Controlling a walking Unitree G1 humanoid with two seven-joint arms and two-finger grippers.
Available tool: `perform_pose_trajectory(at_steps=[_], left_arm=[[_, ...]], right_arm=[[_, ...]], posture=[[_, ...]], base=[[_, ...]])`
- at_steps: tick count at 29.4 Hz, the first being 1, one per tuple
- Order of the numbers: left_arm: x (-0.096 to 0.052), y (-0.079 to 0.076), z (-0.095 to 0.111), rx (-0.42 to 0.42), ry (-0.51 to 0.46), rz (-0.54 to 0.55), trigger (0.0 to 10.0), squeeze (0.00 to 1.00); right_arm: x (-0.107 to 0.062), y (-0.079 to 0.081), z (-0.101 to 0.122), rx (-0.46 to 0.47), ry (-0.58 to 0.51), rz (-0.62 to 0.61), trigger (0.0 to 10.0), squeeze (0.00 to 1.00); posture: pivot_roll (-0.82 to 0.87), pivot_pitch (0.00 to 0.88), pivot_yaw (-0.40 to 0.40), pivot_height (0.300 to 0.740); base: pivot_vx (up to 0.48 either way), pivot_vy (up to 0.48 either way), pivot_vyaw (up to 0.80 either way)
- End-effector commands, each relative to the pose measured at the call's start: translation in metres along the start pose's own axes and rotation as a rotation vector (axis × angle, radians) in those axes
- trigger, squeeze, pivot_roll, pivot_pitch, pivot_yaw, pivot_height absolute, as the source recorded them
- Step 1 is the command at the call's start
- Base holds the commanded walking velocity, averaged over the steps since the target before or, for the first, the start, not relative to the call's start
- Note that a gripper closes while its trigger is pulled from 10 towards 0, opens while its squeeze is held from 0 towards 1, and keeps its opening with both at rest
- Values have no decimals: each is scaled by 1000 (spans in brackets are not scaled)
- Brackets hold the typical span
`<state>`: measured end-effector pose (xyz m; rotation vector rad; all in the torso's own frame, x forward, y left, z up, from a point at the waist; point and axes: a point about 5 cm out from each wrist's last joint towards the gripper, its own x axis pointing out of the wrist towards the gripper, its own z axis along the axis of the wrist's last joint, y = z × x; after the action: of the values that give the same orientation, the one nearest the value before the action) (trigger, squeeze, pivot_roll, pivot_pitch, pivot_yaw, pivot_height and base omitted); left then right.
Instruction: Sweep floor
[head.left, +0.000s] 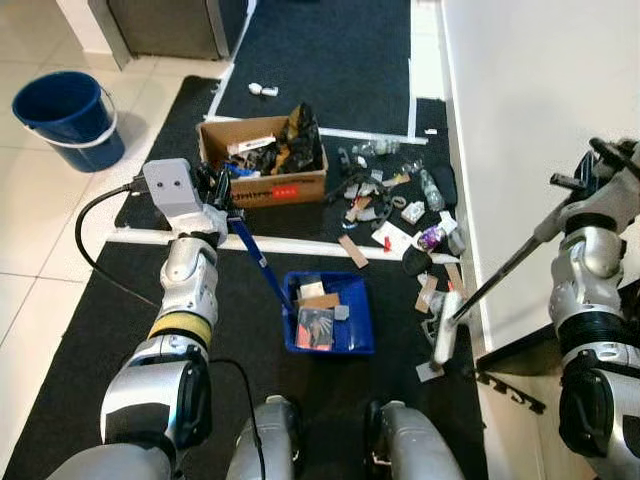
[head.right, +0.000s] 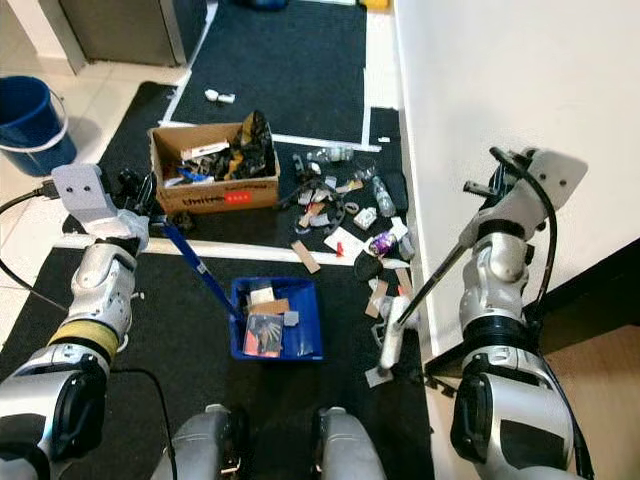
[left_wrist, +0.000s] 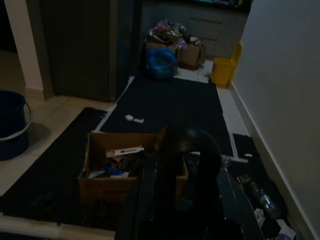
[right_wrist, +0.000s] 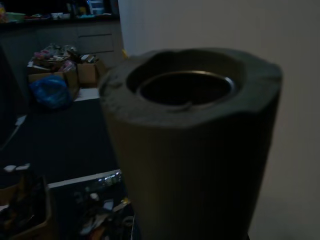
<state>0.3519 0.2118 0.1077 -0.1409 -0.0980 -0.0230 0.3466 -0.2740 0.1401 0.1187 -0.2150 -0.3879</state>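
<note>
Left eye view: the left gripper (head.left: 212, 190) is clamped on the blue dustpan (head.left: 330, 312) handle; the pan lies on the black mat at its 5 o'clock, holding scraps. The right gripper (head.left: 598, 165) grips the broom (head.left: 490, 283), its head at 7 o'clock beside the litter (head.left: 400, 215).

Right wrist view: the broom's hollow handle end (right_wrist: 187, 90) looms close.

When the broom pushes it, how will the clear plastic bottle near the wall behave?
The clear plastic bottle lies on its side, so it will probably roll rather than slide. It looks empty, likely light and apt to skitter. The scraps of litter beside it look flat, so should slide.
</note>
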Motion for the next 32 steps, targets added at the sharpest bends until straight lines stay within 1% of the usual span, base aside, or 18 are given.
perform_pose_trajectory(at_steps=[1, 3, 4, 6, 7, 9, 14, 17, 23, 26, 32], left_arm=[[-3, -2, -11, -19, 57, 5, 10000, 0], [-6, -3, -19, -25, 94, 14, 10000, 0], [-6, -3, -19, -25, 94, 14, 10000, 0], [-9, -4, -24, -24, 123, 13, 10000, 0], [-9, -4, -24, -24, 123, 13, 10000, 0], [-12, -4, -30, -19, 153, 5, 10000, 0], [-15, -6, -35, -13, 170, -4, 10000, 0], [-18, -7, -39, -2, 183, -10, 10000, 0], [-22, -6, -42, 4, 182, -12, 10000, 0], [-24, -5, -43, 8, 178, -17, 10000, 0], [-23, -7, -42, 1, 170, -24, 10000, 0]], right_arm=[[0, -1, -2, 8, 8, -14, 10000, 0], [-6, -2, -15, -8, 70, -14, 10000, 0], [-6, -2, -15, -8, 70, -14, 10000, 0], [-13, -4, -27, -16, 123, -12, 10000, 0], [-13, -4, -27, -16, 123, -12, 10000, 0], [-22, -5, -38, -15, 151, -10, 10000, 0], [-27, -4, -45, -13, 175, -5, 10000, 0], [-32, -2, -52, -35, 207, 9, 10000, 0], [-35, -4, -54, -51, 216, 24, 10000, 0], [-36, -4, -56, -77, 223, 55, 10000, 0], [-36, -4, -57, -69, 228, 54, 10000, 0]], posture=[[94, 0, -1, 740], [91, 0, -1, 740], [91, 0, -1, 740], [89, 0, 0, 740], [89, 0, 0, 740], [84, 0, 6, 740], [85, 0, 5, 740], [81, 0, 1, 740], [76, 0, -16, 740], [74, 0, -20, 740], [74, 0, -14, 740]], base=[[0, 0, 0], [0, 0, 0], [0, 0, 0], [0, 0, 0], [0, 0, 0], [0, 0, 0], [0, 0, 0], [0, 0, 0], [0, 0, 0], [0, 0, 0], [0, 0, 0]])
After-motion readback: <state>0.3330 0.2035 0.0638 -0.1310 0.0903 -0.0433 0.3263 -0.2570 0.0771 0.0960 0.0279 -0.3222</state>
